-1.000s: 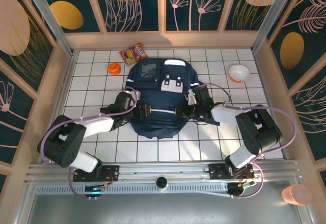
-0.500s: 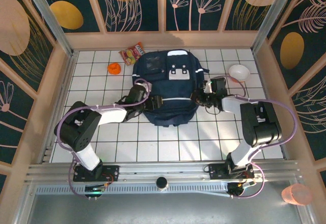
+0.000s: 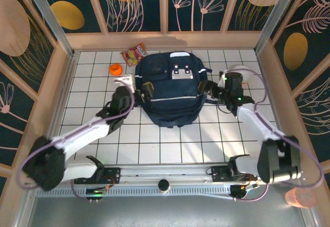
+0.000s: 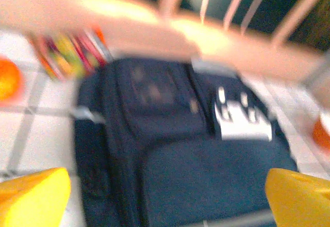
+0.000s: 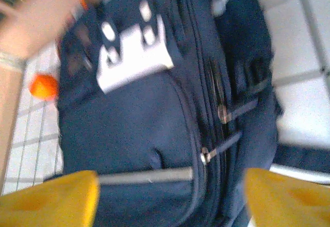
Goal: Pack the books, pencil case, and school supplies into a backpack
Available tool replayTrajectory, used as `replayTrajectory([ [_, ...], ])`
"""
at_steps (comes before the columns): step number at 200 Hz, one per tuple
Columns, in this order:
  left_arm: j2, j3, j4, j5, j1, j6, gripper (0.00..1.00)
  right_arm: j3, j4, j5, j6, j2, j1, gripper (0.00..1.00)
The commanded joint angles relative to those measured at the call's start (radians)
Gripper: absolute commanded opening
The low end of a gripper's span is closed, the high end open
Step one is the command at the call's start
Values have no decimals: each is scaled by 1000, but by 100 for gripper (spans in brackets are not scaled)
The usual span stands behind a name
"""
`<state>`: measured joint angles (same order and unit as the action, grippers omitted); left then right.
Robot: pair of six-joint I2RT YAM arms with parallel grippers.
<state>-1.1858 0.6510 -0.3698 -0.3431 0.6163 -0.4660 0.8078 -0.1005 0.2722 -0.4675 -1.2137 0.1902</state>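
Yellow fingers (image 4: 32,198) of the left hand (image 3: 146,91) stand wide apart, empty, just beside the backpack (image 3: 170,100) on its left flank. The right hand (image 3: 206,88) gapes likewise, empty, at the right flank. The backpack lies far back on the white tiled surface (image 3: 165,144).

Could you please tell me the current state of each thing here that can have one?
Backpack: lying flat, front up; zips look closed.
Left tool: open, holding nothing.
Right tool: open, holding nothing.
Snack packet: lying flat by the backpack's far left corner; too small to tell if opened.
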Motion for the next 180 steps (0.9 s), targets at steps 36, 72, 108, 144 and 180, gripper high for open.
replayTrajectory([
  [36, 258, -323, -368, -468, -97, 414, 99, -120, 179, -433, 196, 304, -73, 99],
  [72, 262, -532, -682, -440, -187, 545, 99, -347, 470, -395, 394, 296, -165, 99],
  [108, 117, -626, -884, -336, -289, 523, 99, -514, 771, -294, 471, 156, -228, 99],
  [144, -199, -611, -1211, -225, -352, 558, 99, -642, 1191, -249, 511, -56, -240, 99],
  [180, -288, -601, -1214, -69, -468, 458, 99, -599, 1194, -143, 552, -129, -243, 99],
])
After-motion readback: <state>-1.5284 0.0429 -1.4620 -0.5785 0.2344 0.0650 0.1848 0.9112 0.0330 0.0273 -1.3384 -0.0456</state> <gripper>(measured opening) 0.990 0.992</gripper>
